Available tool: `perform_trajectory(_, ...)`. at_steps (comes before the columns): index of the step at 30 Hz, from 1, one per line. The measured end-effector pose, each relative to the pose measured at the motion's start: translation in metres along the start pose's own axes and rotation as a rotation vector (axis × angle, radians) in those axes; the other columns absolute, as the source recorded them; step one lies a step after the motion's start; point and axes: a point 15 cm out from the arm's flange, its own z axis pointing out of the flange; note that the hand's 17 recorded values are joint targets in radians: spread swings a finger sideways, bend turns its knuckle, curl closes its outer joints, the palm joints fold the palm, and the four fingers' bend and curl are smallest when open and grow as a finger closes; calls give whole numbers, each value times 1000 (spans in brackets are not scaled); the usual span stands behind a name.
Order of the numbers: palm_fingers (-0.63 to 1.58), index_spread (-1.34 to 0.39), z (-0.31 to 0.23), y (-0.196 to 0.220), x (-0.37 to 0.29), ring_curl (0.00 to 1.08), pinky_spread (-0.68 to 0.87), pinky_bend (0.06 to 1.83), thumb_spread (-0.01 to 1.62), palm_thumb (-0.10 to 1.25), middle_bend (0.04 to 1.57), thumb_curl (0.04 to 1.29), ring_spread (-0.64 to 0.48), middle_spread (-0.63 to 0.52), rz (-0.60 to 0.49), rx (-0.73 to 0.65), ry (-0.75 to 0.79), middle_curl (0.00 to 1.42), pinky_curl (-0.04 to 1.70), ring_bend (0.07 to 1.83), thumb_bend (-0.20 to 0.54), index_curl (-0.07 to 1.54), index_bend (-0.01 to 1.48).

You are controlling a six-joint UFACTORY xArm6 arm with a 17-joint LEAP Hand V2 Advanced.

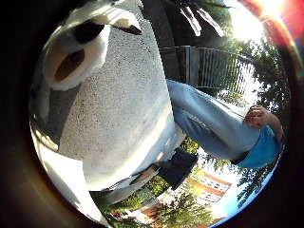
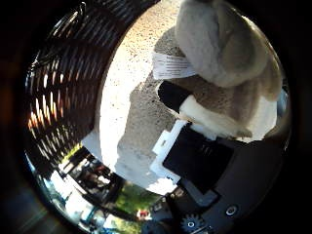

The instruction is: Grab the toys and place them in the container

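A cream plush toy [image 2: 222,44] with a white tag [image 2: 174,65] fills much of the right thumb side palm view, close to the palm. My right hand [image 2: 200,146] has a black-tipped finger [image 2: 174,95] curled against the toy's underside. In the right little finger side palm view the same toy shows white, brown and black patches [image 1: 74,55], with a white finger part [image 1: 116,14] beside it. The toy is just over a grey speckled tabletop [image 1: 119,104]. A dark woven basket [image 2: 68,93] stands beside the table's surface, a short way from the toy.
A person in jeans and a blue top [image 1: 223,123] stands beyond the table's edge, touching nothing. A metal fence [image 1: 214,66], trees and buildings lie behind. The table's rim [image 1: 142,171] runs close under the hand.
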Motion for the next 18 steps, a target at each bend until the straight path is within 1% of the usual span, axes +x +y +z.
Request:
perform_trajectory(1, 1192, -194, -2, -1, 0, 361, 551, 899, 975, 393, 479, 298, 216, -43, -2, 1, 3, 450, 330, 808, -30, 264, 372)
perform_trajectory(2, 1284, -234, -2, -1, 1, 392, 525, 935, 982, 399, 548, 299, 202, -52, -3, 2, 4, 483, 354, 857, -29, 292, 412)
perform_trajectory(3, 1343, -264, -2, -1, 0, 422, 498, 984, 988, 413, 642, 301, 185, -49, -4, 1, 4, 524, 380, 932, -26, 307, 414)
perform_trajectory(5, 1290, -325, -3, -1, 1, 479, 456, 1077, 1000, 438, 778, 305, 134, -67, -6, -1, 7, 592, 428, 1066, -23, 329, 425)
perform_trajectory(7, 1197, -392, -2, 0, 0, 533, 420, 1159, 1018, 490, 901, 315, 89, -90, -6, -5, 6, 658, 476, 1186, -8, 342, 431)
perform_trajectory(8, 1178, -406, -2, 2, 0, 543, 413, 1179, 1020, 501, 925, 317, 80, -95, -6, -11, 4, 672, 488, 1209, -10, 347, 434)
perform_trajectory(9, 1142, -438, -1, 3, 0, 566, 390, 1229, 1030, 561, 973, 333, 58, -105, -5, -16, 2, 702, 516, 1252, 9, 351, 435)
perform_trajectory(10, 1113, -472, 0, 5, 1, 586, 372, 1270, 1033, 599, 1011, 346, 37, -114, -2, -21, 0, 730, 537, 1286, 11, 361, 447)
perform_trajectory(12, 1070, -539, 0, 7, 2, 621, 336, 1344, 1026, 731, 1078, 397, 3, -134, 6, -22, -1, 781, 584, 1337, 49, 381, 476)
perform_trajectory(13, 1062, -572, 0, 8, 3, 637, 315, 1373, 1011, 818, 1110, 430, -13, -141, 14, -23, -2, 803, 604, 1350, 79, 397, 499)
perform_trajectory(16, 1033, -647, 0, 13, 9, 670, 279, 1440, 992, 921, 1181, 488, -47, -149, 32, -26, -3, 849, 651, 1375, 99, 434, 535)
perform_trajectory(18, 1006, -704, -5, 21, 15, 694, 253, 1479, 994, 961, 1220, 528, -66, -153, 44, -40, -3, 877, 682, 1400, 101, 471, 562)
